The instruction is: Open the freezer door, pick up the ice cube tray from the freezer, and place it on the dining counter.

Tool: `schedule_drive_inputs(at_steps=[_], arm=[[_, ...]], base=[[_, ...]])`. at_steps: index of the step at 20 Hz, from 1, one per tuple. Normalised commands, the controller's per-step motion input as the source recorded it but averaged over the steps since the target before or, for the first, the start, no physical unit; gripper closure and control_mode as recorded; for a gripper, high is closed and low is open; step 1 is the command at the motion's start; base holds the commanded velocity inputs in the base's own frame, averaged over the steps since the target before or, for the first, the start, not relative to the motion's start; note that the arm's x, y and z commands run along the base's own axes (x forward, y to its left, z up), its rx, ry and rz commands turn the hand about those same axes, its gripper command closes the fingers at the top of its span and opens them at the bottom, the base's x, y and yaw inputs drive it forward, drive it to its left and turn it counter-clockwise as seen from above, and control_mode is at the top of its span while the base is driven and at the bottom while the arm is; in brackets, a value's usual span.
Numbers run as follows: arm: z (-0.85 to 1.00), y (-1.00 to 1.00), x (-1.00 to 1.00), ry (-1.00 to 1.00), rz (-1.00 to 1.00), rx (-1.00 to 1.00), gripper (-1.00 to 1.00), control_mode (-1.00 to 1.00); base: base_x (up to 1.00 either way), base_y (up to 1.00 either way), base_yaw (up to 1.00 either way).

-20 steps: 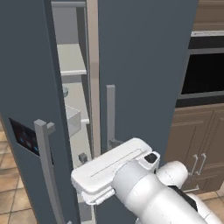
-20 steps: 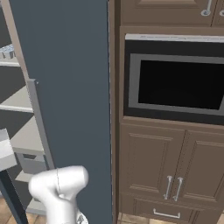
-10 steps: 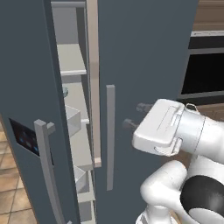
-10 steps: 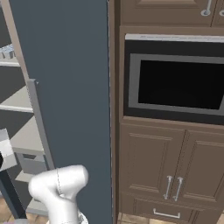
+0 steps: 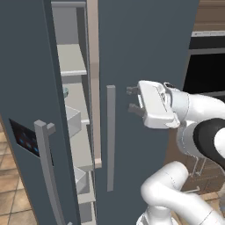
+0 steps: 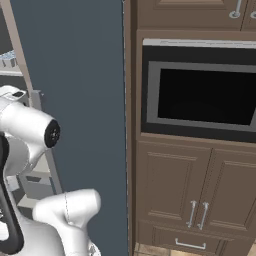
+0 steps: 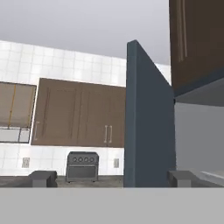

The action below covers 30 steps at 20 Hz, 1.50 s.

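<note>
The claw [image 5: 131,99] stands with its two dark fingers [image 5: 132,90] spread wide apart and nothing between them, raised in front of the wider slate-blue door [image 5: 145,52] and pointing toward that door's long grey bar handle [image 5: 110,136], which hangs just to the claw's left with a small gap of bare door face between. Farther left of the claw, past the handle, the freezer door [image 5: 26,88] stands swung partly open, its black display panel [image 5: 24,138] with blue lights and its own grey bar handle [image 5: 48,171] facing outward; the opening between its inner edge and the wider door is a narrow vertical slot. Through that slot the freezer [image 5: 72,66] shows light-grey shelves and white door bins [image 5: 72,123], below and left of the claw. In the hand view the slate-blue edge of the freezer door [image 7: 146,118] rises straight ahead between the fingertips [image 7: 43,177], with open kitchen room to one side. The ice cube tray cannot be made out with certainty inside the freezer. To the arm's right, well clear of the claw, are a built-in black oven [image 6: 200,95] and brown cabinet doors [image 6: 200,185].
</note>
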Motion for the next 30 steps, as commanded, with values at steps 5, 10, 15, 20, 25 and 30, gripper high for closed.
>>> schedule_drive_inputs(at_steps=[5, 10, 15, 20, 25, 30], arm=[[-0.04, 0.60, 0.37, -0.01, 0.16, 0.00, -1.00, -1.00], [0.02, 0.70, 0.11, 0.02, 0.03, 0.00, -1.00, -1.00], [0.04, 0.35, 0.23, 0.07, 0.09, 0.00, -1.00, -1.00], [0.31, 0.16, 0.25, 0.07, 0.09, 0.01, -1.00, -1.00], [0.26, 0.06, 0.27, 0.03, 0.08, 0.01, -1.00, -1.00], [-0.02, 0.54, 0.00, 0.00, 0.01, -0.02, -1.00, -1.00]], base=[[0.00, 0.00, 0.00], [0.00, 0.00, 0.00], [0.00, 0.00, 0.00], [0.00, 0.00, 0.00], [0.00, 0.00, 0.00], [0.00, 0.00, 0.00]])
